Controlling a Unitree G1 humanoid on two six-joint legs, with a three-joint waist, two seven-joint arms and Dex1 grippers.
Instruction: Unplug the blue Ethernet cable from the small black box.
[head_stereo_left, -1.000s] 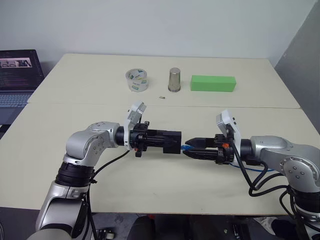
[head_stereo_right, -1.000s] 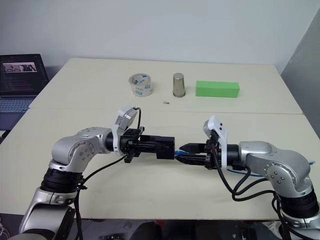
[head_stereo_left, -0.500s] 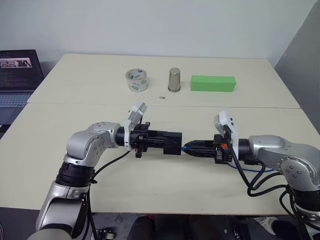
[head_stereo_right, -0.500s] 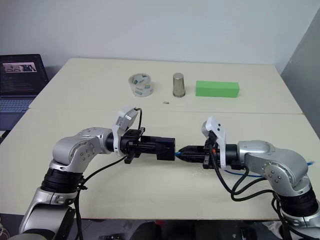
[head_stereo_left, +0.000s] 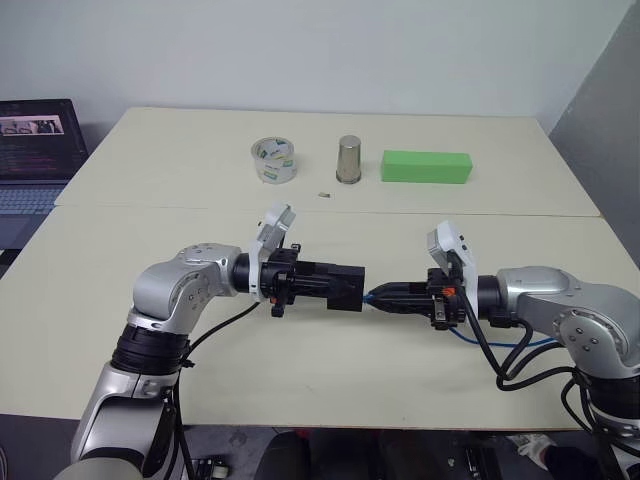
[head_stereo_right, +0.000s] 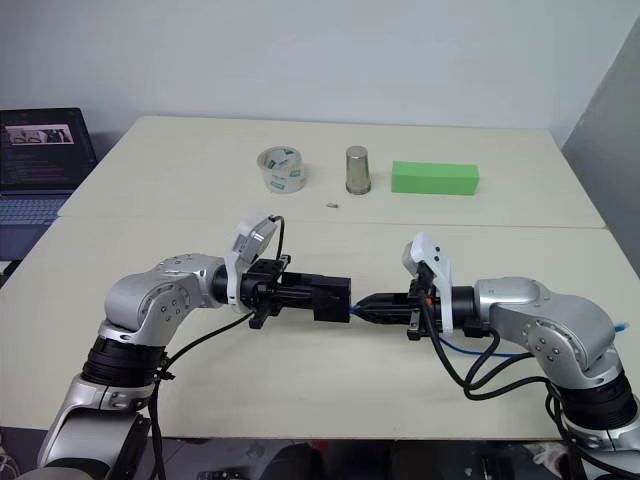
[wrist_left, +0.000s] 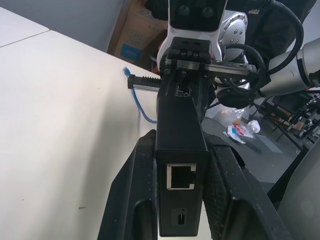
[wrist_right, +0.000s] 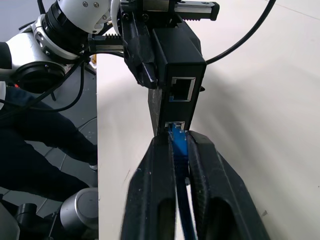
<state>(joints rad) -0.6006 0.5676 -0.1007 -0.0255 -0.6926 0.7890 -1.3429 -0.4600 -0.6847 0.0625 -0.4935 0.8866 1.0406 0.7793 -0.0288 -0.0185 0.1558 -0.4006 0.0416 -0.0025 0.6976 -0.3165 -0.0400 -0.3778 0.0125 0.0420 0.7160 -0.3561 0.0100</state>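
Above the table (head_stereo_left: 330, 380), my left gripper (head_stereo_left: 320, 283) is clamped on the small black box (head_stereo_left: 338, 286), held level in front of me. Just right of the box, my right gripper (head_stereo_left: 385, 297) is pinched on the blue Ethernet cable (wrist_right: 178, 142), whose plug sits in the box's port.
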